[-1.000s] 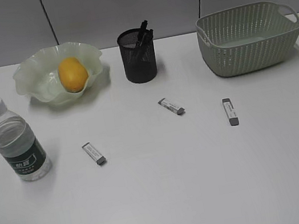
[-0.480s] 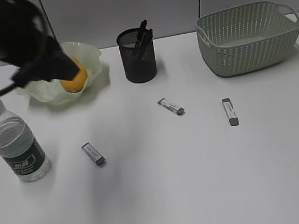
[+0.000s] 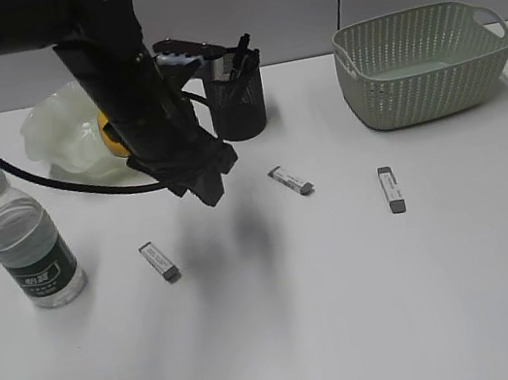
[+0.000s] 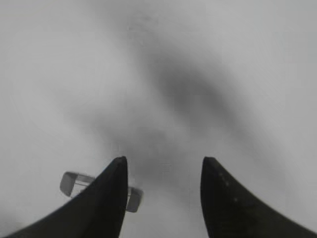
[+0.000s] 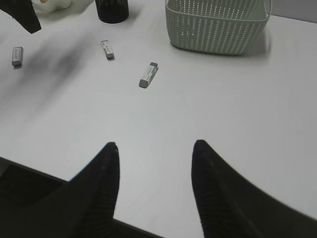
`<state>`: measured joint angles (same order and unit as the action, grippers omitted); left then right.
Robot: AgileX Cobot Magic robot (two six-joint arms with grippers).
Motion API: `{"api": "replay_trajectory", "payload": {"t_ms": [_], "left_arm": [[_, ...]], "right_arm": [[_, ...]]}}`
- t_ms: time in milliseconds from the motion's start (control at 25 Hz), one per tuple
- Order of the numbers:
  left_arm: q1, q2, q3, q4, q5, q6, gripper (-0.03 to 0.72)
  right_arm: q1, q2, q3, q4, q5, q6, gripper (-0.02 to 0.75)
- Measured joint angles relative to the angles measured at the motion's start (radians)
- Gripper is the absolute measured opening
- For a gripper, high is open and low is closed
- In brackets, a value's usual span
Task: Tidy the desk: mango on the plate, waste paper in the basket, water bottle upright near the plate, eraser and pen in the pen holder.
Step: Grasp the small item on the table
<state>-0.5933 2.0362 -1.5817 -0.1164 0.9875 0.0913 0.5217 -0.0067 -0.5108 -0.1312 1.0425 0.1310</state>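
My left gripper (image 3: 207, 188) hangs open and empty over the white desk (image 3: 287, 322), in front of the black mesh pen holder (image 3: 238, 99), which holds pens. In the left wrist view the open jaws (image 4: 163, 166) hover above the desk, with one eraser (image 4: 74, 182) partly behind the left finger. Three erasers lie on the desk: left (image 3: 159, 261), middle (image 3: 291, 180), right (image 3: 391, 189). The arm hides most of the mango (image 3: 107, 137) in the green plate (image 3: 57, 131). The water bottle (image 3: 27, 245) stands upright at the left. My right gripper (image 5: 157, 145) is open and empty. No waste paper is in view.
The green basket (image 3: 423, 62) stands at the back right and also shows in the right wrist view (image 5: 218, 25). The right wrist view shows the desk's front edge (image 5: 49, 173) just below the jaws, and the three erasers (image 5: 148, 74) beyond.
My left arm has swung in from the back left, past the plate, down to the desk's middle. The bottle and erasers have not moved.
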Motion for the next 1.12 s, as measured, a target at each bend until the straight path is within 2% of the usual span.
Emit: {"api": "replay_trajectory", "payload": {"t_ms": [320,600,720,1120], "left_arm": [[0.008,0.033,-0.003,0.116,-0.031,-0.513,0.412],[0.015,0.047,-0.003,0.139,0.020,-0.957,0.424],[0.015,0.071,-0.004,0.136,0.048,-1.059,0.424],[0.010,0.108,-0.004,0.196,0.107,-1.239,0.422]], "right_arm": [[0.000,0.000,0.000,0.000,0.000,0.000,0.376],[0.000,0.000,0.000,0.000,0.000,0.001,0.374],[0.000,0.000,0.000,0.000,0.001,0.001,0.368],[0.000,0.000,0.000,-0.001,0.000,0.002,0.360]]}}
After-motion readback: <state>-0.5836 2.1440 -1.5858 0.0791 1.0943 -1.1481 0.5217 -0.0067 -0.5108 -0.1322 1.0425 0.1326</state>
